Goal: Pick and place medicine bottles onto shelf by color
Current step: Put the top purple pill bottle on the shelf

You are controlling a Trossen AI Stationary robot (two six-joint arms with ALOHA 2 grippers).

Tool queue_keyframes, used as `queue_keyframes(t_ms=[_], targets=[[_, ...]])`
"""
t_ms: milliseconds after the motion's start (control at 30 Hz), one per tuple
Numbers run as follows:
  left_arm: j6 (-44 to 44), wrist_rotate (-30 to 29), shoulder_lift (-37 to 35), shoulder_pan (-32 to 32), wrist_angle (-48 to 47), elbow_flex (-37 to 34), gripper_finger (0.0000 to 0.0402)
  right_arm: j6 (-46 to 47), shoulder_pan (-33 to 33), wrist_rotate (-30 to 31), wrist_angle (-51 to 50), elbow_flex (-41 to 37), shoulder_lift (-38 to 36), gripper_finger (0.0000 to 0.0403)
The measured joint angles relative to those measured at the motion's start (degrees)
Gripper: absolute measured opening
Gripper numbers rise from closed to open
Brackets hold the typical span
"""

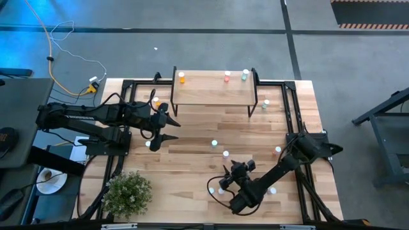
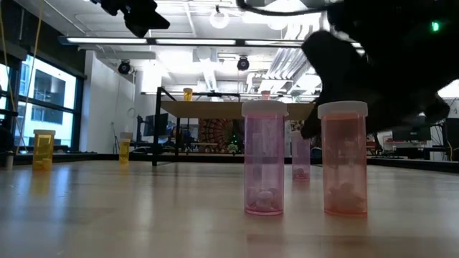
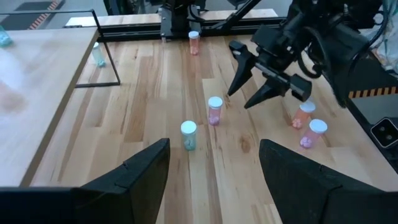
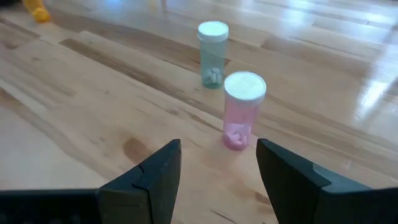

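Note:
The light-wood shelf (image 1: 214, 91) stands at the table's far side with an orange (image 1: 181, 77), a red (image 1: 227, 76) and a pale green bottle (image 1: 245, 75) on top. A pink bottle (image 4: 244, 110) and a green bottle (image 4: 212, 53) stand upright on the table just ahead of my right gripper (image 1: 229, 167), which is open and empty; its fingers stand short of the pink bottle. My left gripper (image 1: 169, 128) is open and empty, above the table's left half. The left wrist view shows the same green bottle (image 3: 188, 135) and pink bottle (image 3: 215, 111), and my right gripper (image 3: 255, 84) beyond them.
More bottles stand loose: a red one (image 1: 278, 151), a pale green one by the shelf's right legs (image 1: 265, 103), an orange one near the shelf's left legs (image 1: 155, 100), and a few by the right arm near the front (image 1: 217, 190). A potted plant (image 1: 128, 191) is at the front left.

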Motion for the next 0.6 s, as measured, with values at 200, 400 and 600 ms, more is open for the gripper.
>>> queue_keyframes(t_ms=[200,400,600], targets=[[0.00,0.00,0.00,0.00,-0.08,0.00,0.0236,4.15,-0.45,1.12,-1.20,0.00,3.74,0.0201],[0.01,0.00,0.00,0.00,-0.05,0.00,0.0236,8.99,-1.38,3.26,-1.85,0.00,5.33,0.0201],[0.02,0.00,0.00,0.02,-0.06,0.00,0.0236,9.30,-2.05,3.48,-2.67,0.00,5.17,0.0201]])
